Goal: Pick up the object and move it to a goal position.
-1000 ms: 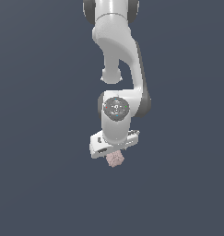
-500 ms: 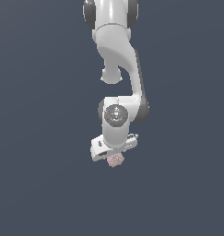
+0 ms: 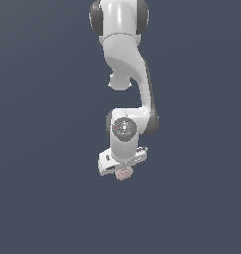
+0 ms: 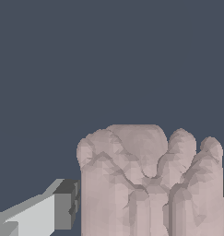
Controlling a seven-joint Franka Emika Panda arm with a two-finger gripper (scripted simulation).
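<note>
The gripper's open fingers straddle the pink block point(image 3: 124, 173).

In the exterior view the white arm point(image 3: 126, 59) reaches down the middle of a plain dark blue-grey field, and the block sits just under the gripper body, between the fingers. In the wrist view the mottled, cracked block point(image 4: 150, 184) fills the lower frame, with a grey finger pad point(image 4: 67, 205) just beside it.

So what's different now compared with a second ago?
Very little: the arm's wrist joint has sunk a touch lower toward the claw. The claw is open around the pink block, at almost the same spot in the exterior view. Nothing is held yet.
</note>
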